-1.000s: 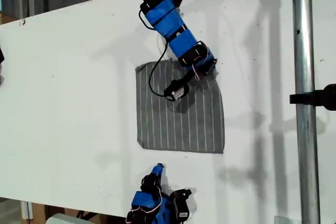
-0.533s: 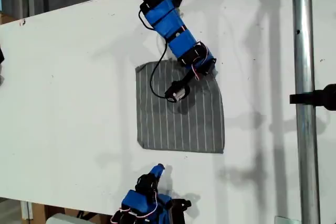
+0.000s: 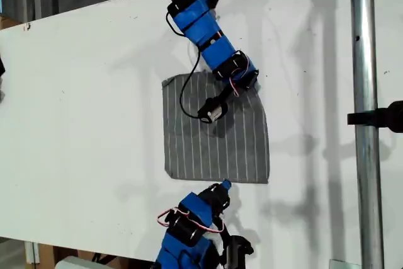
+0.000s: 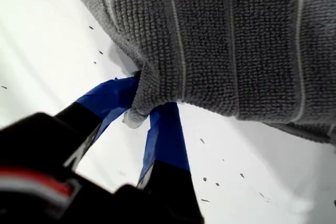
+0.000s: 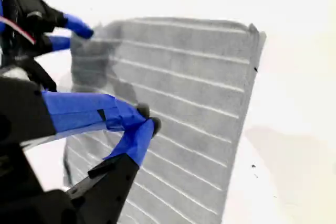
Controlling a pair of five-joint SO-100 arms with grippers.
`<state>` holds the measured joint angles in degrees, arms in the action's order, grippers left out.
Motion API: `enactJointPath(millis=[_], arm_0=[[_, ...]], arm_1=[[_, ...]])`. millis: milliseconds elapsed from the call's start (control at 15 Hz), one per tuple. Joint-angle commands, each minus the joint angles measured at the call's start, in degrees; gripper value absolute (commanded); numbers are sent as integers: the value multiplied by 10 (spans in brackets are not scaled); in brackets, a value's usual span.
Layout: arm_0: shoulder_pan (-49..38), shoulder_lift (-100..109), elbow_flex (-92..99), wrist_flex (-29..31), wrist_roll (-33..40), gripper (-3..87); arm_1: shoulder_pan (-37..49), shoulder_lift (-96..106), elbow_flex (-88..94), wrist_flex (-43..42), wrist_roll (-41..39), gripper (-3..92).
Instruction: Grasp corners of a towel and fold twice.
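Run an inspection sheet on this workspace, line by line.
Surface: white table, a few dark specks.
Job's things: grey striped towel lying flat, unfolded; one corner pinched.
Clutter: nothing seen.
Grippers: my first gripper shut on that corner, at the towel's upper right in the exterior view; my second gripper looks shut and empty, by the towel's lower edge.
Cables: black cable loops over the towel.
Surroundings: metal pole with a black clamp at the exterior view's right.
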<state>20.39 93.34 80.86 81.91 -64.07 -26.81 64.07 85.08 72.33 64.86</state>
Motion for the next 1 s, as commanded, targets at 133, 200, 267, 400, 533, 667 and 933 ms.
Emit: enactJointPath(millis=[133,200,267,400,533,667,933], arm_0=[[25,-70,-96,69,-5,225],[24,-78,-99,76,-7,294],[23,-83,-102,79,-11,363],[19,-85,-113,92,-9,394],[24,-112,-112,65,-12,372],[32,-182,-109,23,-36,362],[43,-304,-112,-40,-83,342]], arm_1=[[8,4,-11,10,-3,-1],[8,4,-11,10,-3,-1],[6,4,-11,10,-3,-1],[4,4,-12,10,1,-1],[3,5,-13,10,2,-1],[3,5,-14,10,1,-1],[-1,5,-14,13,2,-1]])
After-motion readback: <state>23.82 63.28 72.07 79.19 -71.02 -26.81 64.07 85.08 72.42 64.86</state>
